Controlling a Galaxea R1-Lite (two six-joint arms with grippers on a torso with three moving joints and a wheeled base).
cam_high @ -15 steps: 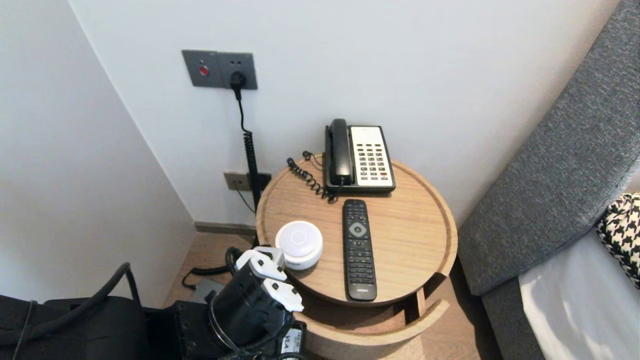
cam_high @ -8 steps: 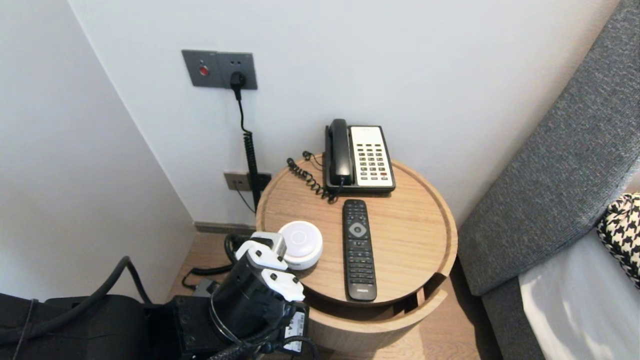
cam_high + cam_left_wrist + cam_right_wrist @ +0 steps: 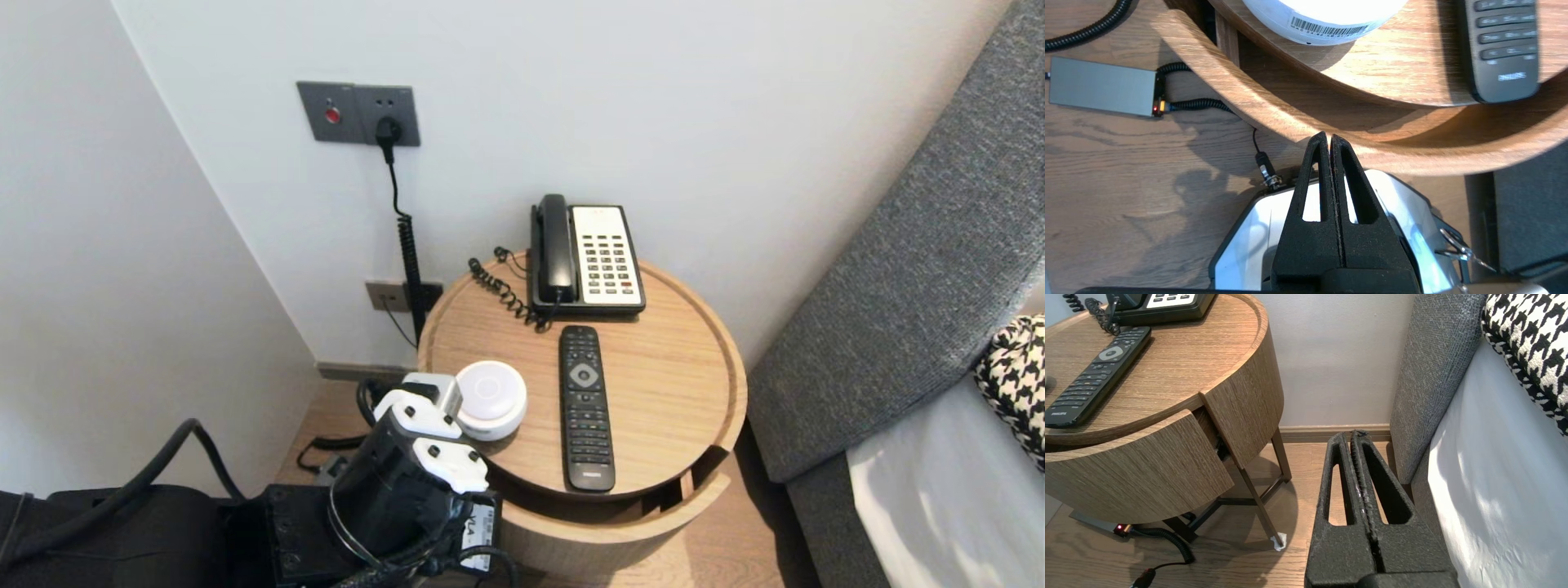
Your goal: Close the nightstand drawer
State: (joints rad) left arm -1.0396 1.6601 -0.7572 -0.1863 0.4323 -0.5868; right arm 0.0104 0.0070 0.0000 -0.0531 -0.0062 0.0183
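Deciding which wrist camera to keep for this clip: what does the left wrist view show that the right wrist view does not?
Only the left wrist view: the shut left tool, tips by the drawer front rim, and the barcode label on the white round device. Only the right wrist view: the shut right tool, low beside the grey headboard, plus the telephone, a houndstooth cushion and the table legs. Both: the remote, the table top and the partly open drawer front.

"PHILIPS" on the black remote (image 3: 1502, 45)
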